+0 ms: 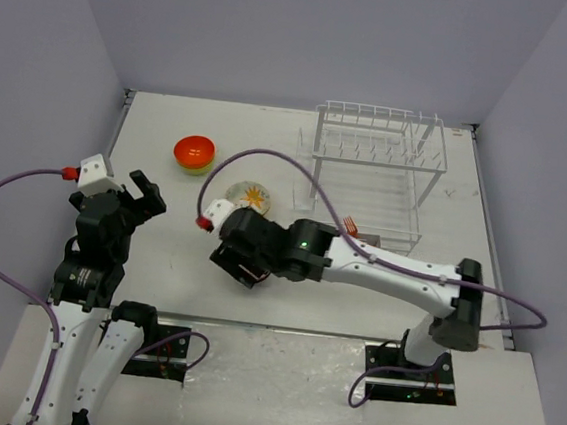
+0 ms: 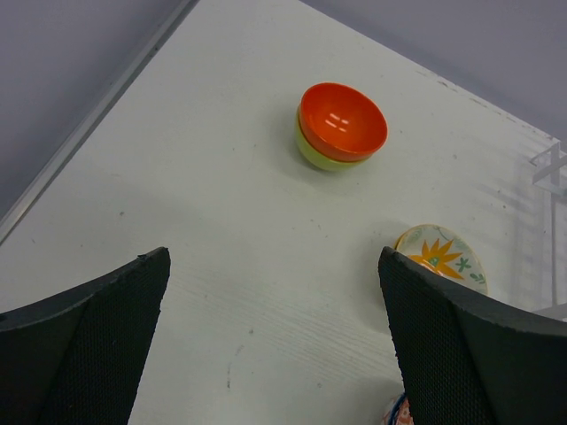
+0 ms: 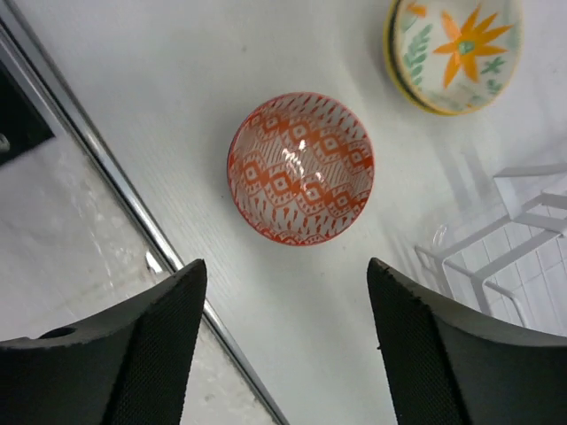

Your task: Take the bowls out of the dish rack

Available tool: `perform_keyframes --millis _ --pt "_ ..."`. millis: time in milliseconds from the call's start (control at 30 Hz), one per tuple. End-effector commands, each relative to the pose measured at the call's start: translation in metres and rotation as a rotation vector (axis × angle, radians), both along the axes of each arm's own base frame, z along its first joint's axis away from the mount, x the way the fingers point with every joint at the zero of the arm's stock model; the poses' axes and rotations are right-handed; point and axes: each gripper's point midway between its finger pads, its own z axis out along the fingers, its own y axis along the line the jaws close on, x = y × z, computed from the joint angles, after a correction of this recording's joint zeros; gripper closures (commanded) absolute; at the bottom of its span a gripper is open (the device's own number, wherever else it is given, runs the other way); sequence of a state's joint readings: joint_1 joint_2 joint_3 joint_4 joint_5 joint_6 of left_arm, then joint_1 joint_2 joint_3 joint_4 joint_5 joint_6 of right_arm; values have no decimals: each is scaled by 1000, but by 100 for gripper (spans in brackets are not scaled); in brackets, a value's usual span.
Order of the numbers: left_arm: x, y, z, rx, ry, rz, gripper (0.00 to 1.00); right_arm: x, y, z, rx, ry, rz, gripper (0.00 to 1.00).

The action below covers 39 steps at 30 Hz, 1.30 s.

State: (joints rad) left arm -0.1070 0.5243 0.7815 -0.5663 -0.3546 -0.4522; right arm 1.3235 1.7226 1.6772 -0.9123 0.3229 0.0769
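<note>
The white wire dish rack (image 1: 373,171) stands at the back right, and I see no bowl on its tiers. An orange bowl (image 1: 195,150) sits nested in a lime-green bowl (image 2: 312,156) at the back left. A pale yellow bowl with an orange flower (image 1: 248,195) rests mid-table. In the right wrist view a red-pink patterned bowl (image 3: 301,168) sits upright on the table just beyond my right gripper (image 3: 288,274), which is open and apart from it. My left gripper (image 2: 275,266) hovers wide open over bare table at the left, holding nothing.
An orange utensil (image 1: 351,224) sticks up by the rack's front left corner. The table's metal front edge (image 3: 106,168) runs close to the red-pink bowl. A rack leg (image 3: 483,266) lies to the right of my right gripper. Grey walls enclose the table.
</note>
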Motion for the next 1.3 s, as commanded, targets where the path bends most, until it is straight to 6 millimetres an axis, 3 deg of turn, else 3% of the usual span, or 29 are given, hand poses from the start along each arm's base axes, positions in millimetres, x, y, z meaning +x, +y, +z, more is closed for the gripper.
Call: perform_keyframes --millis 0,33,67,100,133,167,200,267,300,400,467,567,700,733,833,967,1267 --pt "2 3 13 8 -38 14 0 39 -28 66 325 -55 -203 24" --pt "3 3 12 15 -36 13 0 48 -43 74 385 -65 -254 21" --pt "5 4 13 25 -37 13 0 71 -65 66 449 -74 -355 11" --pt "9 6 9 32 -14 21 0 73 -95 100 583 -111 -404 8" --pt "10 8 10 40 -4 33 0 91 -125 94 621 -149 -532 1" --pt "11 10 9 45 6 39 0 95 -147 101 657 -191 -596 1" --pt "14 12 5 51 25 47 0 89 -175 126 741 -246 -649 1" --pt "15 14 3 61 43 55 0 87 -212 129 749 -323 -746 1" --pt "17 13 -1 62 55 49 0 77 -231 142 799 -351 -760 1" --pt "31 -6 -15 60 100 -69 0 64 -260 142 788 -380 -797 1" --pt "34 -9 -25 60 172 -81 0 53 -282 135 788 -386 -847 1" --pt "30 -7 -24 71 212 -71 0 41 -306 120 775 -375 -916 1" --pt "18 -3 -3 79 128 -39 0 28 -332 94 724 -345 -1033 1" --pt "14 7 -1 98 117 15 0 26 -344 86 685 -360 -1074 1" --pt "6 10 5 100 60 42 0 19 -362 80 669 -389 -1117 1" --pt "6 9 6 89 26 38 0 14 -362 81 749 -376 -1094 1" --pt "19 -8 -20 65 107 -43 0 24 -358 74 844 -427 -1100 1"
